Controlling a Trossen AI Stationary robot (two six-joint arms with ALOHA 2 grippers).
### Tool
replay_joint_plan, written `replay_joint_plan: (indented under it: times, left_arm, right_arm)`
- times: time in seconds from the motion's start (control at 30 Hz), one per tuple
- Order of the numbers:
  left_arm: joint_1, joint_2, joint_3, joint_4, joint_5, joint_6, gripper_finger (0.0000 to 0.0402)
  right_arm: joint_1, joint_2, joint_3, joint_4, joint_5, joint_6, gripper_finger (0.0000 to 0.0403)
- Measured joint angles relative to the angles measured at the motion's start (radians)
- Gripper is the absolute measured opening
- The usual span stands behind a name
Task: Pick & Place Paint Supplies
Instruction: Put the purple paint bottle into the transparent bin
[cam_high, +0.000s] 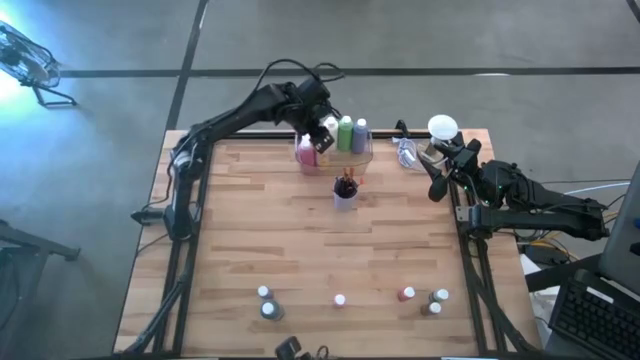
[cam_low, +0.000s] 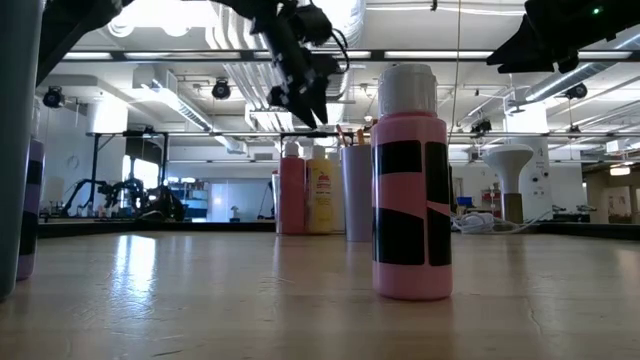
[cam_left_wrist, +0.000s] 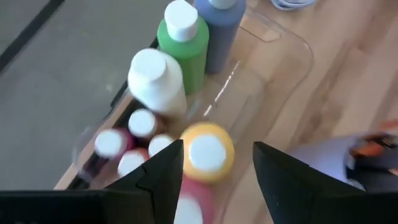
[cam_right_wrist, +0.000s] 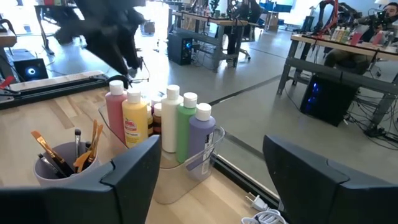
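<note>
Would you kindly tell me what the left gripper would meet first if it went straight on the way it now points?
Most likely the white cap of the yellow plastic paint bottle, which stands in the clear plastic bin directly between the left gripper's open fingers; depth is uncertain.

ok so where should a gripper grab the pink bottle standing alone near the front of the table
Probably around the pink bottle's straight body, just under the white cap, coming down from above with the fingers either side. It stands upright with bare table around it, so the sides look clear.
</note>
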Motion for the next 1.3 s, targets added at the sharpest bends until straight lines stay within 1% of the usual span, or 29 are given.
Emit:
replay_joint_plan:
  times: [0.17, 0.27, 0.37, 0.47, 0.6, 0.7, 0.93, 1.03, 1.17, 1.3]
  left_arm:
    - [-0.04, -0.002, 0.139, -0.211, 0.035, -0.016, 0.0197]
    - [-0.083, -0.006, 0.206, -0.313, 0.035, -0.019, 0.0194]
    - [-0.138, -0.023, 0.241, -0.387, 0.035, -0.032, 0.019]
    - [-0.197, -0.06, 0.232, -0.407, 0.03, -0.062, 0.0186]
    - [-0.288, -0.12, 0.187, -0.413, 0.024, -0.108, 0.0185]
    - [-0.38, -0.175, 0.133, -0.416, 0.014, -0.145, 0.0185]
    - [-0.635, -0.334, -0.042, -0.406, -0.101, -0.325, 0.0185]
    - [-0.749, -0.406, -0.131, -0.364, -0.159, -0.414, 0.0185]
    - [-0.88, -0.495, -0.246, -0.297, -0.178, -0.512, 0.0185]
    - [-0.973, -0.569, -0.354, -0.236, -0.194, -0.589, 0.0186]
  right_arm:
    - [0.0, 0.0, 0.0, 0.0, 0.0, 0.0, 0.0263]
    - [0.0, 0.0, 0.0, 0.0, 0.0, 0.0, 0.0256]
    - [0.0, 0.0, 0.0, 0.0, 0.0, 0.001, 0.0248]
    - [0.0, 0.0, 0.0, 0.0, 0.0, 0.0, 0.0241]
    - [0.0, 0.0, 0.0, 0.0, 0.0, 0.0, 0.0233]
    - [0.0, 0.0, 0.0, 0.0, 0.0, 0.0, 0.0229]
    - [0.0, 0.0, 0.0, 0.0, 0.0, 0.0, 0.0224]
    - [0.0, 0.0, 0.0, 0.0, 0.0, 0.0, 0.023]
    - [0.0, 0.0, 0.0, 0.0, 0.0, 0.0, 0.0243]
    - [0.0, 0.0, 0.0, 0.0, 0.0, 0.0, 0.0258]
